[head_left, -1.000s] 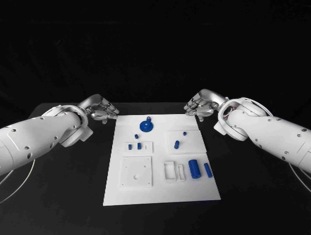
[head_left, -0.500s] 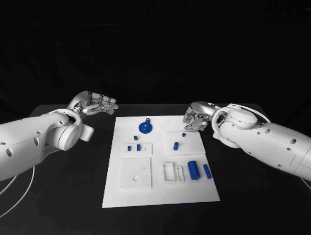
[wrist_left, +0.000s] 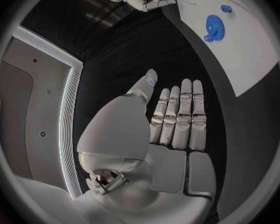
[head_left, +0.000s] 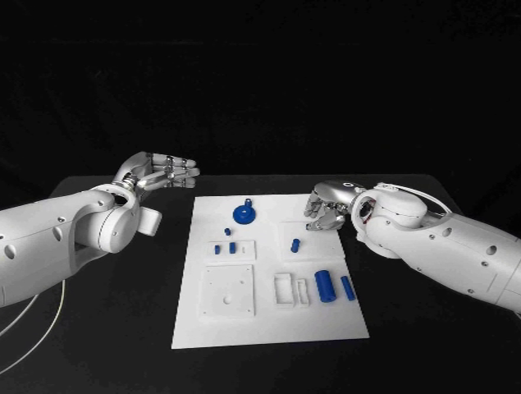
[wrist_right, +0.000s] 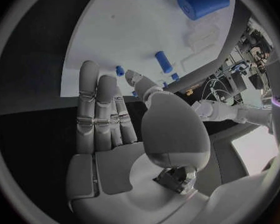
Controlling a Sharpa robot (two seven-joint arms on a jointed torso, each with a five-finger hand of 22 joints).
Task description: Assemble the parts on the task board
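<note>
Table (head_left: 94, 328), black, carries the white board (head_left: 272, 316) at its middle. Left hand (head_left: 160, 172) hovers off the board's far left corner, over bare table, holding nothing, its fingers straight and side by side. Right hand (head_left: 326, 206) hangs over the board's far right edge, also empty, fingers curled down toward the thumb. Blue parts sit on the board: a round gear (head_left: 244, 213) near the far edge, a thick cylinder (head_left: 324, 282) with a thin rod (head_left: 348, 286) just beside it on the near right, a small peg (head_left: 295, 243) mid-board, and two tiny pegs (head_left: 225, 247) left of centre.
</note>
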